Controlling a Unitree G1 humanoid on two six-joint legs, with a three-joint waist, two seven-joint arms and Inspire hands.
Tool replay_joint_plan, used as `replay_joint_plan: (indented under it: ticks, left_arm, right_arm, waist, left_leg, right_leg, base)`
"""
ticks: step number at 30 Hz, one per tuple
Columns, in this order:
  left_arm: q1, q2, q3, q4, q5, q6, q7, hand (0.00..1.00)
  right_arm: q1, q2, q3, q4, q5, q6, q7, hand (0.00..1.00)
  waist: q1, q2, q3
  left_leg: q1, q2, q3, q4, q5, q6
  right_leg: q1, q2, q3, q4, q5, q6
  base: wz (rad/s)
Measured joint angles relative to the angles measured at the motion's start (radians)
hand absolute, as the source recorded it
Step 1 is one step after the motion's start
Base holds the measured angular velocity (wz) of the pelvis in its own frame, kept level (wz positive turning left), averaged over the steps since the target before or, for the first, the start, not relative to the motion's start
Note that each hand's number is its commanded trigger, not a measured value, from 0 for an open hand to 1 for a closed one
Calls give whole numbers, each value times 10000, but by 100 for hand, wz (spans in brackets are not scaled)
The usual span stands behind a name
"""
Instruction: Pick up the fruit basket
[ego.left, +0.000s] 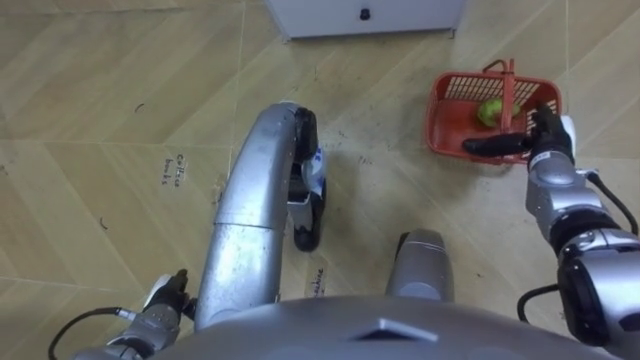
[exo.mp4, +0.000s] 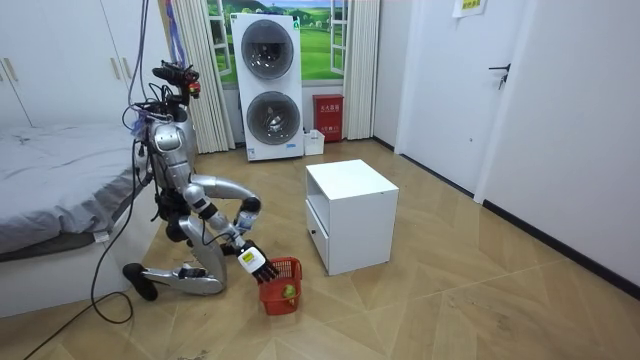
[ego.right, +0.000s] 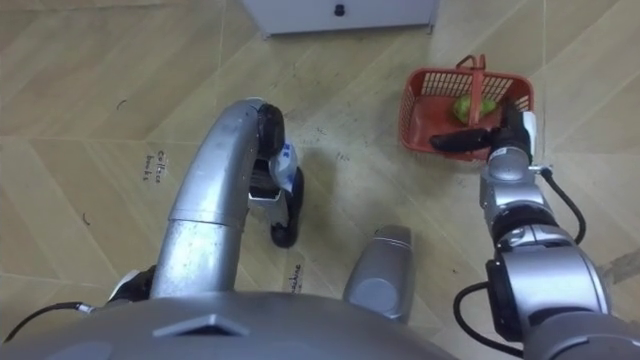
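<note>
Left eye view looks down past my knees onto the pale wooden herringbone floor (ego.left: 100, 120), where the red plastic mesh fruit basket (ego.left: 437, 115) stands upright, off to my right and near the front of a white box-shaped cabinet (ego.left: 365, 15). One round green fruit (ego.left: 489, 112) lies inside the basket, close beside the thin red handle (ego.left: 510, 80) that arches over its middle. My right robot hand (ego.left: 525, 140) reaches out from the right side with its dark fingers (ego.left: 485, 146) stretched straight and apart from any grip, pointing forward over the basket's right end, and its thumb pointing towards my left and lying across the basket's near rim, just by the foot of the handle. Whether those fingers touch the rim or hang just above it I cannot tell; they curl round nothing, and the basket rests on the floor. My left robot hand (ego.left: 168, 293) shows low at the lower left, down by my side and well apart from the basket; its fingers are too hidden for me to tell how they stand. From the room view I am down on one knee on the floor beside a grey-covered bed (exo.mp4: 50, 170), my right arm stretched forward and down to the basket, which sits near the cabinet's lower front corner. Two white stacked washing machines (exo.mp4: 268, 85) stand against the far wall.
</note>
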Motion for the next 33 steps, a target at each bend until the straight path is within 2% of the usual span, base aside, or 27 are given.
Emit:
replay_joint_plan:
  ticks: [1,2,3,4,5,15,20,22,25,30,33]
  left_arm:
    - [0,0,0,0,1,0,0,0]
    - [-3,0,1,0,3,-1,0,0]
    - [-2,-1,2,0,7,-1,-2,0]
    - [-2,-3,3,-1,7,-1,-4,0]
    - [-3,-6,3,-1,7,-2,-9,0]
    - [12,-34,-12,38,-1,-11,-243,0]
    - [-40,-39,-5,47,-1,-12,-442,0]
    - [-63,-46,-15,46,-19,-14,-465,0]
    - [-62,-86,-16,50,-29,-9,-469,0]
    - [-169,-132,-18,49,-426,12,-469,0]
    - [-302,-147,-22,49,-656,21,-466,0]
  right_arm:
    - [0,-1,0,4,0,0,16,24]
    - [-1,-11,-1,4,-1,0,49,29]
    - [-1,-28,-1,6,2,0,80,54]
    - [-3,-38,-2,19,2,0,87,88]
    - [-9,-62,-3,79,1,0,90,100]
    - [-31,-388,-21,451,-51,16,266,100]
    - [-168,-517,-26,450,-48,14,392,100]
    - [-187,-545,-27,451,6,13,397,100]
    - [-215,-571,-103,471,28,15,401,100]
    - [-233,-570,-101,665,60,16,402,100]
    - [-237,-571,-98,749,95,16,361,100]
  waist:
    - [0,2,0]
    - [2,3,-1]
    - [15,5,-1]
    - [23,7,-2]
    - [46,15,-2]
    - [537,156,-4]
    - [534,138,8]
    - [517,66,50]
    - [525,68,55]
    - [526,92,52]
    - [510,151,23]
  left_leg:
    - [0,0,1,0,0,0]
    - [0,0,1,0,0,0]
    - [1,0,1,-2,0,0]
    - [1,0,2,-2,0,0]
    - [1,0,2,-3,0,0]
    - [45,-7,51,-15,35,4]
    - [64,-25,101,-79,174,15]
    - [66,-43,131,-110,239,34]
    - [60,-42,154,-117,288,50]
    - [-7,-24,183,-113,353,62]
    - [-69,-23,198,-110,401,87]
  right_leg:
    - [-2,-3,1,1,0,0]
    - [-4,-13,1,1,0,0]
    - [-5,-24,-1,1,0,0]
    - [-6,-24,-3,1,0,1]
    - [-6,-25,-6,1,-1,2]
    - [9,-2,14,54,-6,8]
    - [-5,-65,33,164,-7,6]
    - [-7,-109,32,207,-9,2]
    - [-13,-128,32,260,-9,1]
    - [-117,-138,105,356,-9,1]
    - [-179,-140,128,392,-11,1]
  base:
    - [0]
    - [0]
    - [0]
    - [0]
    - [0]
    - [0]
    - [0]
    - [2]
    - [0]
    - [0]
    - [0]
